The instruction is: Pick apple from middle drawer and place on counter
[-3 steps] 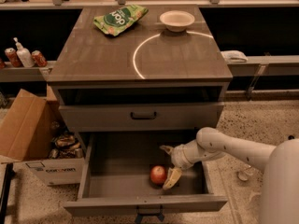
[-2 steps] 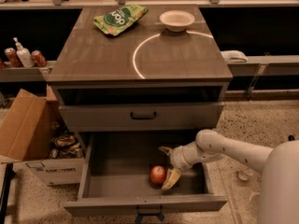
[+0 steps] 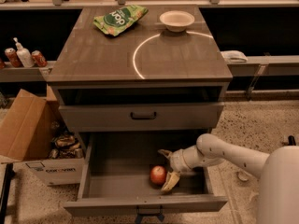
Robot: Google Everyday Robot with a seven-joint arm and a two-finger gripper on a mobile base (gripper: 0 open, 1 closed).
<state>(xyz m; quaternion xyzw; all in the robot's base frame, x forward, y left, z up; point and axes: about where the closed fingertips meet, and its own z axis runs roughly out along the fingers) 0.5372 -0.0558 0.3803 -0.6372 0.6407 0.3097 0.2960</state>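
A cardboard box point(image 3: 28, 125) stands at left, its printing unreadable. In the open middle drawer point(image 3: 117, 178), the apple point(image 3: 158, 175) is seen on the floor, just left of the gripper point(image 3: 167, 168). The claw is spread wide and nothing is held; its lower finger lies close beside the fruit.

floor point(image 3: 264, 122) speckled | cardboard box point(image 3: 24, 129) at left | light dim, warm

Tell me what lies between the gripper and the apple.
Nothing: in the camera view the gripper, fingers open, sits close beside the apple inside the middle drawer; whether they touch is unclear.
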